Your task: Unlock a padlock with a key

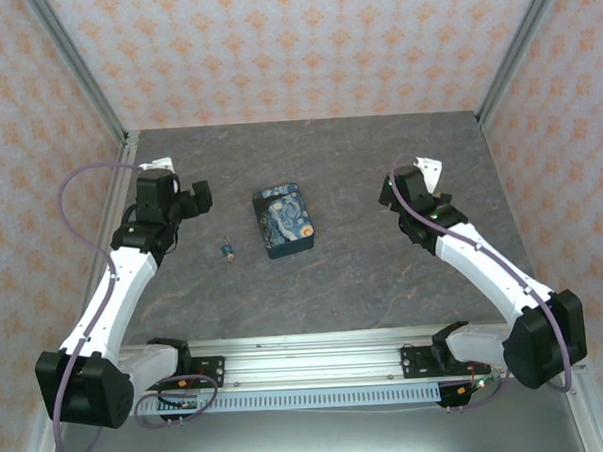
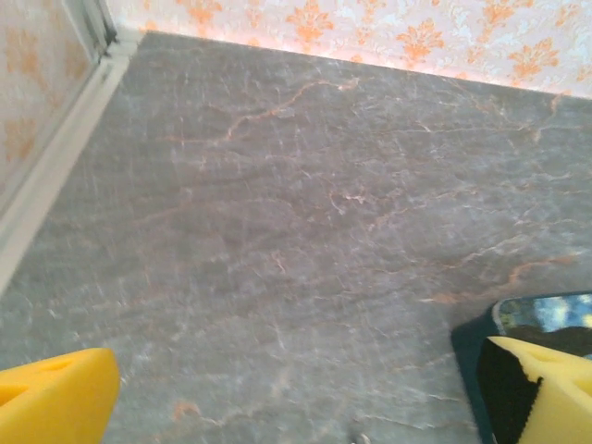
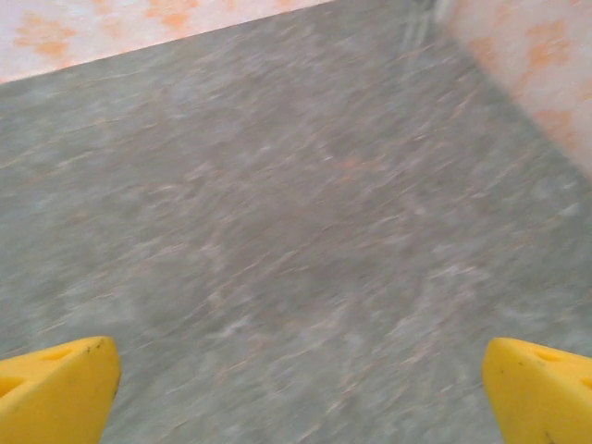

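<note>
The padlock [image 1: 226, 251] is a tiny dark object lying on the grey table, just left of the blue swirl-painted box [image 1: 282, 220]. At this size I cannot tell the key apart from it. My left gripper [image 1: 201, 198] hovers up and left of the padlock, open, with its yellow fingertips [image 2: 55, 398] far apart and bare table between them [image 2: 301, 393]. A corner of the box [image 2: 527, 310] shows beside its right finger. My right gripper [image 1: 389, 193] is open to the right of the box, above bare table [image 3: 301, 388], holding nothing.
Patterned walls with metal corner posts [image 1: 85, 85] close off the left, back and right of the table. A metal rail [image 1: 308, 371] carrying both arm bases runs along the near edge. The right wrist view is blurred.
</note>
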